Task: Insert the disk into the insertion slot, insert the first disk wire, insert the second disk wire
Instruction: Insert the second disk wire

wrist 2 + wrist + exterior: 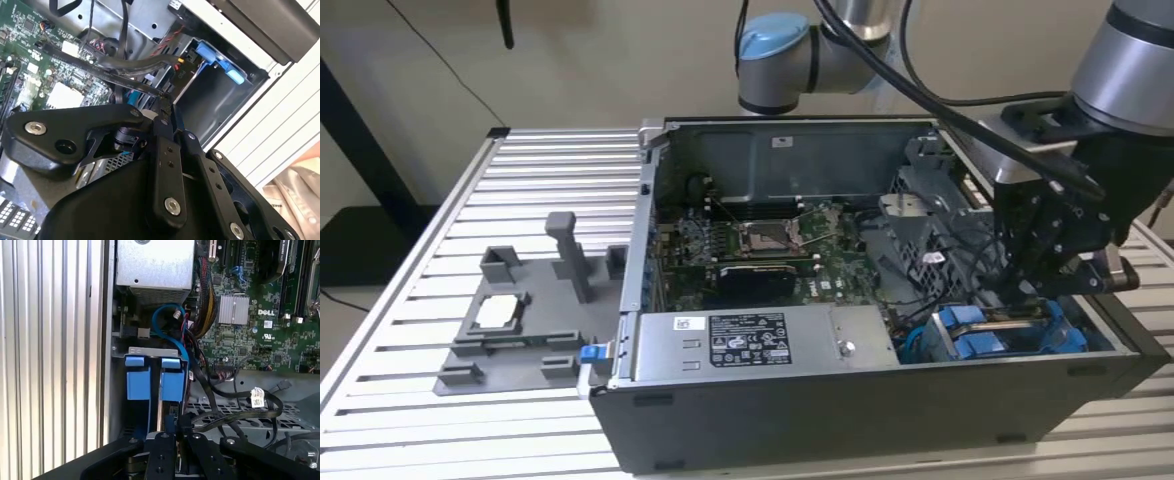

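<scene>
Exterior view – case: an open computer case (881,400) lies on a ribbed metal tabletop (547,170), its green circuit board (774,245) facing up.
Exterior view – arm: the black gripper (1051,285) reaches down into the case corner at the exterior view's right, just above the blue fittings.
Exterior view – slot: the insertion slot (1007,335) sits in that corner, beside the grey power-supply box (747,345).
Exterior view – disk: it stands on edge in the slot, under the gripper; little of it shows past the blue fittings.
Exterior view – tray: a grey plastic tray (520,320) rests on the tabletop, well apart, towards the exterior view's left.
Second wrist view – gripper: the black gripper (169,112) points into the case near a bundle of black cables (130,65).
Second wrist view – slot: a grey metal bay (215,95) with a blue clip (220,62) at its rim lies just beyond the fingertips.
First wrist view – disk: the disk (159,405) stands upright between two blue carrier strips (137,377), inside the slot.
First wrist view – jaws: they are closed on the end of a black cable, beside the disk.
First wrist view – wires: other black cables (235,405) and a blue one (167,322) lie loose beside the slot.
</scene>
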You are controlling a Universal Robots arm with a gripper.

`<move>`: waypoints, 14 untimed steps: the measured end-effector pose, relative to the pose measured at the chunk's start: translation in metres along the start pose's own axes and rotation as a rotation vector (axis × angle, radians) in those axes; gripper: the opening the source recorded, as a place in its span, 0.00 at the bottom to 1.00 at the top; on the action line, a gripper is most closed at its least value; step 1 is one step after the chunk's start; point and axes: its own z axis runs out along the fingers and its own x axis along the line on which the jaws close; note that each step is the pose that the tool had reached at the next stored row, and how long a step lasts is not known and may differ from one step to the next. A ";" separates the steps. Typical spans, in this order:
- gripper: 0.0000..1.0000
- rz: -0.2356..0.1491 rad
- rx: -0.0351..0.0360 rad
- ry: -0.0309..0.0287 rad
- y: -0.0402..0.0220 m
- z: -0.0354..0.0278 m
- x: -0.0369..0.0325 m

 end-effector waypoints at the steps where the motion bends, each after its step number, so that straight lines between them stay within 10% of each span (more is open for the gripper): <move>1: 0.16 0.001 -0.0001 -0.0004 0.0000 0.0006 0.0007; 9: 0.16 0.014 0.0014 -0.0283 0.0001 0.0043 0.0011; 14: 0.16 0.019 0.0017 -0.0314 0.0000 0.0071 0.0014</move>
